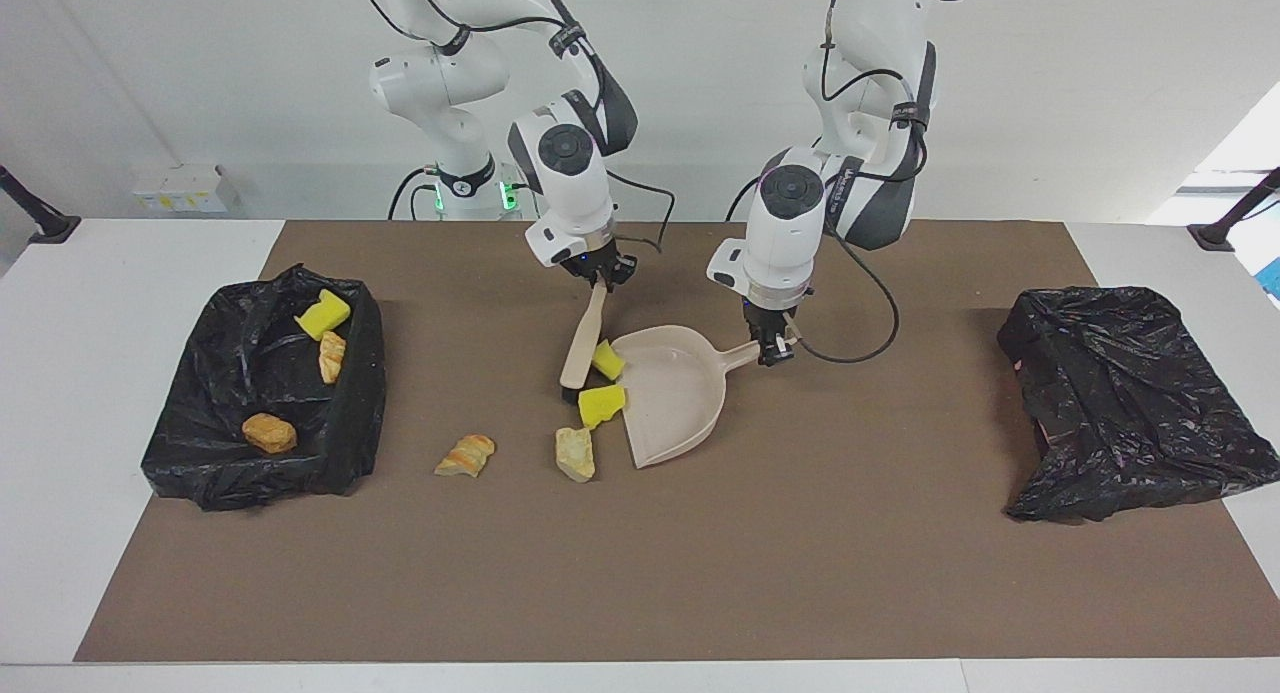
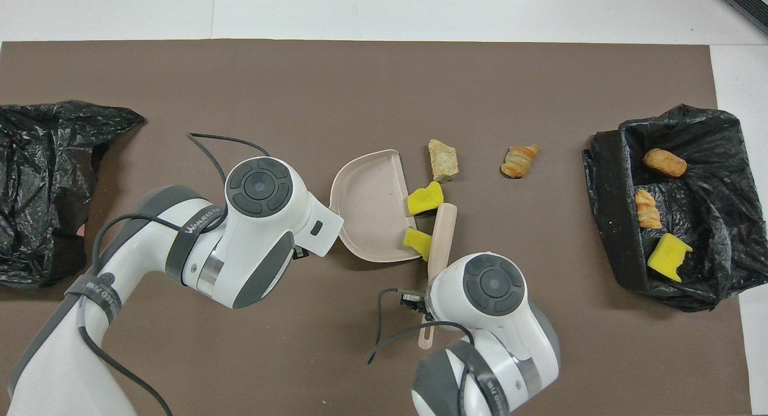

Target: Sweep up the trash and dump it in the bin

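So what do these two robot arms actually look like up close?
Both arms are glossy white with rounded dark grey joint covers, each wrist capped by a grey disc. Black cables loop loosely along them, strapped on by black bands with white lettering. The left gripper and right gripper are small and black. A green light glows at the right arm's base.

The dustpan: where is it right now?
The dustpan sits mid-table, its handle in the left gripper, its open edge against two yellow sponge chunks beside the brush.

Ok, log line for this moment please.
left gripper: shut on dustpan handle | right gripper: shut on brush | two yellow sponges at dustpan mouth | two bread lumps unswept
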Motion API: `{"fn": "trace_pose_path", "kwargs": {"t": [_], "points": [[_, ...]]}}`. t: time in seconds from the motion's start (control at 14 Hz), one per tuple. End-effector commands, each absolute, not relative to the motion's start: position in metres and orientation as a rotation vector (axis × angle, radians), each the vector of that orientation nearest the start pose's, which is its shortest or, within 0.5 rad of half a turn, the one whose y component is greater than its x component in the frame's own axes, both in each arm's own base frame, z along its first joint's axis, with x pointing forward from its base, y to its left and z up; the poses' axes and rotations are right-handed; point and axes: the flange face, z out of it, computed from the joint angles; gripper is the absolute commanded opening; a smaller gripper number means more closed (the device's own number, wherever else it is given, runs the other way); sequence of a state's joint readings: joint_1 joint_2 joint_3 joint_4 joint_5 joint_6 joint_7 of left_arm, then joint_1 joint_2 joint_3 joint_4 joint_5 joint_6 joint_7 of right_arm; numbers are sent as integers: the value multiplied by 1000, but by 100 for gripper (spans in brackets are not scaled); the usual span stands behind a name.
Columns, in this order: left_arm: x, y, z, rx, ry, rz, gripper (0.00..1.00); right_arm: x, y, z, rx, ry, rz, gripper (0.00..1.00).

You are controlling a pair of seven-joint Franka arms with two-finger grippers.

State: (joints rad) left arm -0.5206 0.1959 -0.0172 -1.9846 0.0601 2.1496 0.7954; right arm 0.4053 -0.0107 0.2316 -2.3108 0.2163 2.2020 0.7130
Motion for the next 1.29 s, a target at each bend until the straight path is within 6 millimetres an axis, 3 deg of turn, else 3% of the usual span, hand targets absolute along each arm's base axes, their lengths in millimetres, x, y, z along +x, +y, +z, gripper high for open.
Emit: {"fn": "trace_pose_path", "kwargs": {"t": [0.0,0.29,0.5,0.57,0.79,1.07,1.22], "points": [[496,-299,356,-2381,1951,-50,0,385,318,359,-3018,215,247,0],[500,-295,355,-2374,1956,-66,0,422,324,403,-2976,207,188,0],[501,-294,355,-2389,1941,-62,0,469,304,411,-2990,172,210,0],[501,-294,355,-2389,1941,-62,0,486,294,416,-3036,78,187,0],[501,-293,355,-2394,1936,-52,0,539,242,422,-3150,20,160,0],[502,-292,356,-2411,1918,-58,0,549,183,413,-3360,-72,211,0],[503,-293,357,-2414,1916,-61,0,556,139,408,-3393,-17,275,0]]}}
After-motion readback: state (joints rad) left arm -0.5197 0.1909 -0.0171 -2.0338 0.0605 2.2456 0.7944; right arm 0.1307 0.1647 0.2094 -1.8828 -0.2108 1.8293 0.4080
